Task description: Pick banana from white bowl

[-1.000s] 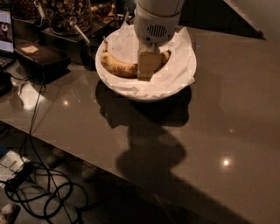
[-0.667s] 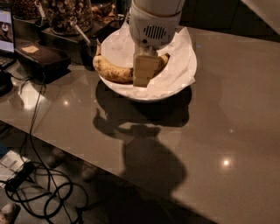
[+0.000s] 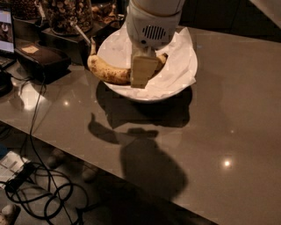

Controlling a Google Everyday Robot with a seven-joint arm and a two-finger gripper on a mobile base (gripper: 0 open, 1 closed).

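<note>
The white bowl [image 3: 186, 85], lined with crumpled white paper [image 3: 175, 66], stands on the grey table at the upper middle. My gripper [image 3: 140, 81] hangs over the bowl from the white arm and is shut on the banana [image 3: 107, 71]. The banana is yellow with brown spots. It is held roughly level above the bowl, with its long end and stem sticking out over the bowl's left rim. Its other end shows to the right of the near finger [image 3: 141, 70]. The far finger is hidden.
Glass jars of nuts [image 3: 66, 13] stand at the back left with a spoon handle [image 3: 81, 33] leaning toward the bowl. A black box [image 3: 41, 59] and a screen [image 3: 6, 26] sit at the left. Cables [image 3: 39, 193] lie on the floor beyond the table's front edge.
The gripper has closed on the banana and raised it off the paper. The banana's left end now hangs past the bowl's left rim and casts a shadow on the table.
</note>
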